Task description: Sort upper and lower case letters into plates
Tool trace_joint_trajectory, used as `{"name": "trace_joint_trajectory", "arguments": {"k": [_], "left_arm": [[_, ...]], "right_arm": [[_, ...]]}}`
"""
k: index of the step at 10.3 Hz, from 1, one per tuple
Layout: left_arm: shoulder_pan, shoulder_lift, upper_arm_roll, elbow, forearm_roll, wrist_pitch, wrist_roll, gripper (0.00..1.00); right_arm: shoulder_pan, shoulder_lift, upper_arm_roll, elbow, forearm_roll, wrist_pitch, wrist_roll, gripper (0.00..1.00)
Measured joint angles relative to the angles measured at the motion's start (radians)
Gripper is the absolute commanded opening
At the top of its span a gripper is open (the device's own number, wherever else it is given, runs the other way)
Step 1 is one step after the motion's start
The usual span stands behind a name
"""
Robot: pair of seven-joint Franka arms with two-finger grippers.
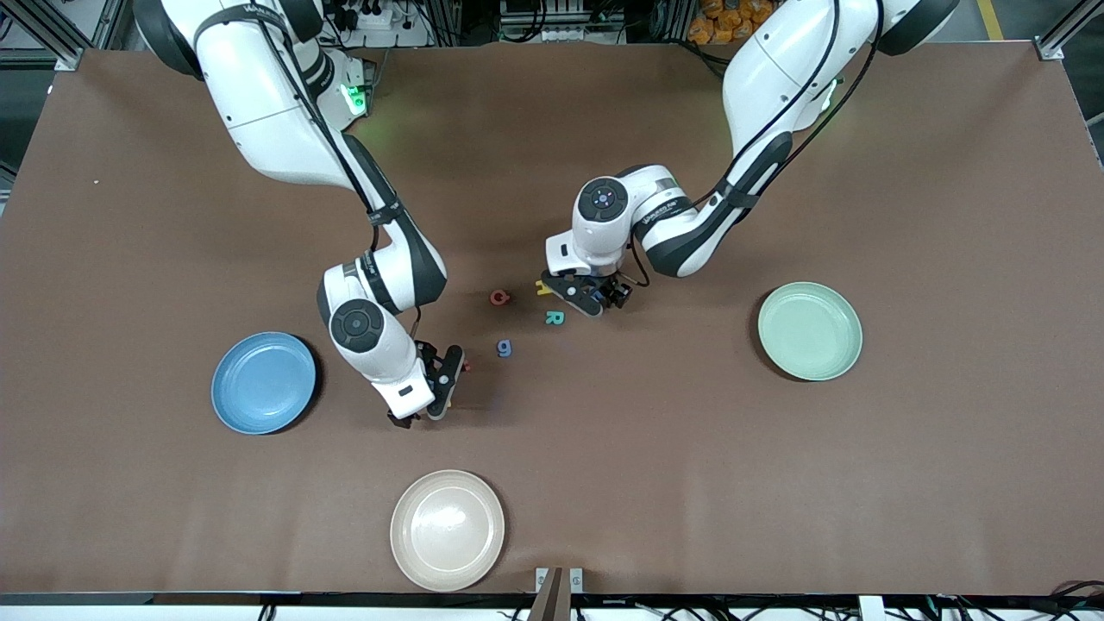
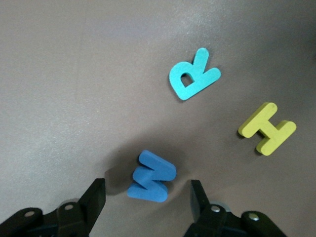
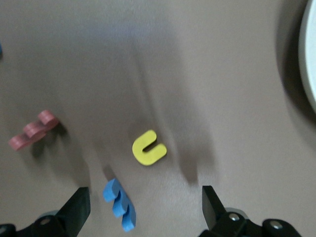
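We saw both arms reaching down over the middle of the brown desk. The left claw hung low over a blue W, its two fingers standing apart on either side of the letter without touching it. In the left wrist view a teal R and a yellow H lay flat on the desk near the W, apart from each other. In the front view the left claw sat between the yellow H and the mint green plate, with the teal R just beside it.

The right claw was spread wide and held nothing. Its wrist view showed a yellow u-shaped letter, a small blue letter and a red letter lying on the desk below it, all apart from one another. In the front view the right claw stood between the blue plate and a blue g.

A red round letter lay farther from the front camera than the blue g. Both the blue and the mint green plate held no letters. A cream plate sat nearest the front camera.
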Motion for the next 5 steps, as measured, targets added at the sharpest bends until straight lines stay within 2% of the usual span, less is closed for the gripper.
{"name": "trace_joint_trajectory", "arguments": {"k": [1, 3, 5], "left_arm": [[-0.001, 0.002, 0.0, 0.002, 0.0, 0.0, 0.0, 0.46], [-0.002, 0.002, 0.0, 0.005, 0.0, 0.001, 0.0, 0.02], [-0.002, 0.002, 0.001, 0.009, 0.0, 0.001, -0.008, 0.0]], "right_arm": [[0.001, 0.002, 0.0, 0.0, 0.0, 0.004, 0.0, 1.0], [0.001, 0.003, 0.0, 0.0, 0.0, 0.004, 0.0, 1.0], [0.001, 0.005, -0.001, 0.0, 0.0, 0.002, 0.0, 1.0]]}}
